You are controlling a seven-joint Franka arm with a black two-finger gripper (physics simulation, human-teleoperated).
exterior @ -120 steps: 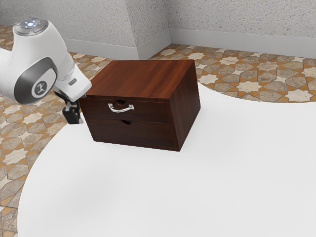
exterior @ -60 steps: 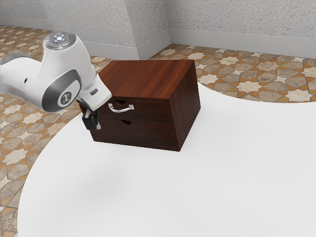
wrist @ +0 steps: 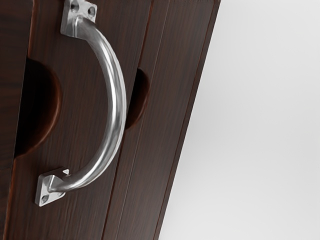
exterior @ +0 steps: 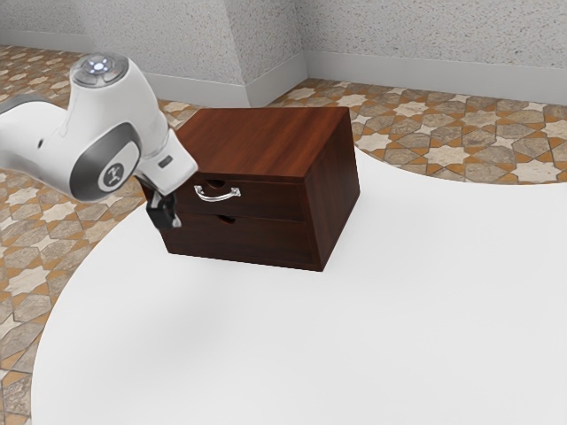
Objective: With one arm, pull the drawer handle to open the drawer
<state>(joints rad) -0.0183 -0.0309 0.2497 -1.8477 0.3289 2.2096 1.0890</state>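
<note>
A dark wooden cabinet (exterior: 266, 142) with two drawers stands on the white table (exterior: 354, 336). The upper drawer (exterior: 261, 200) carries a curved silver handle (exterior: 217, 193) and its front lies flush with the lower drawer (exterior: 252, 235). My black gripper (exterior: 163, 215) hangs at the cabinet's front corner on the exterior view's left, a short way from the handle and not touching it. In the wrist view the handle (wrist: 107, 100) is close ahead, with a dark finger notch (wrist: 37, 110) behind it and the lower drawer's notch (wrist: 137, 97) beside it.
The round white table ends near the cabinet on the exterior view's left, over patterned floor tiles (exterior: 53, 239). A grey wall with a pale skirting board (exterior: 266, 88) runs behind. My white arm (exterior: 97, 150) stands to the left of the cabinet.
Over the last second my arm swung toward the exterior view's right, bringing the gripper to the cabinet's front corner. In the last half second it barely shifted. The drawer has not moved.
</note>
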